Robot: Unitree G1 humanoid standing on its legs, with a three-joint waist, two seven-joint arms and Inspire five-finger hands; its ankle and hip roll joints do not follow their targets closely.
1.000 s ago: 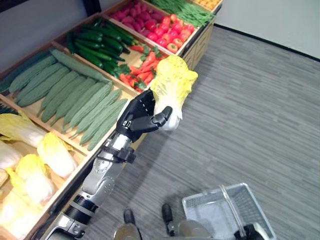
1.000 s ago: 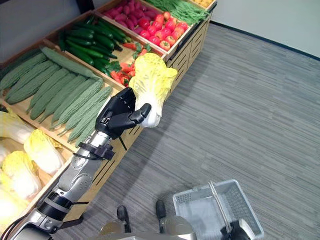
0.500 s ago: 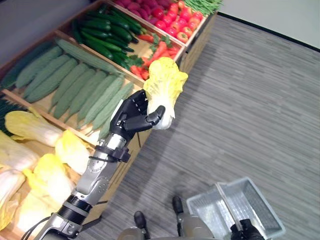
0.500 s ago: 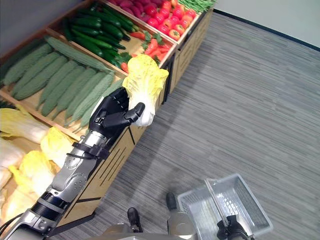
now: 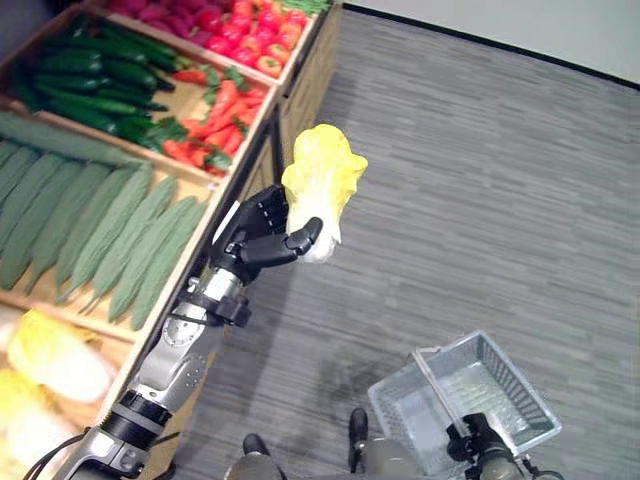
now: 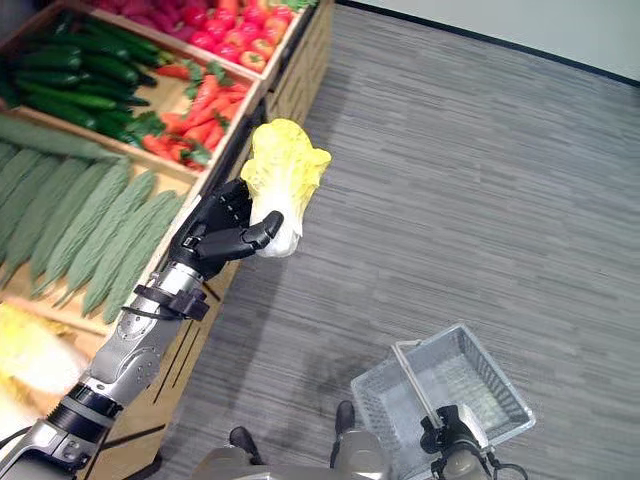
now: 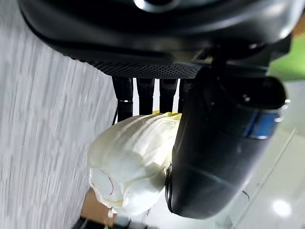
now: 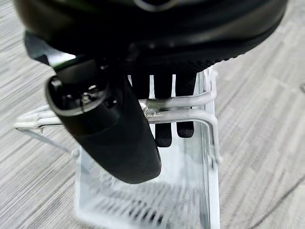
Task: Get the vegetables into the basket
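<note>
My left hand (image 5: 258, 234) is shut on a yellow napa cabbage (image 5: 320, 185), holding it upright in the air just off the edge of the produce stand. In the left wrist view the cabbage's pale base (image 7: 129, 167) sits between my thumb and fingers (image 7: 145, 95). A white wire basket (image 5: 470, 400) hangs low at the right, above the grey floor. My right hand (image 6: 448, 438) is shut on the basket's handle (image 8: 176, 107), with fingers curled under the wire bar.
The wooden produce stand (image 5: 262, 150) runs along the left, with bins of green bitter gourds (image 5: 90, 230), cucumbers (image 5: 80, 70), red apples and carrots (image 5: 215, 110), and more cabbages (image 5: 55, 365). Grey plank floor (image 5: 480, 200) spreads to the right.
The camera has swung right, so the stand has slid left in view. My left hand with the cabbage has come further off the stand, over the floor. The basket stays in my right hand.
</note>
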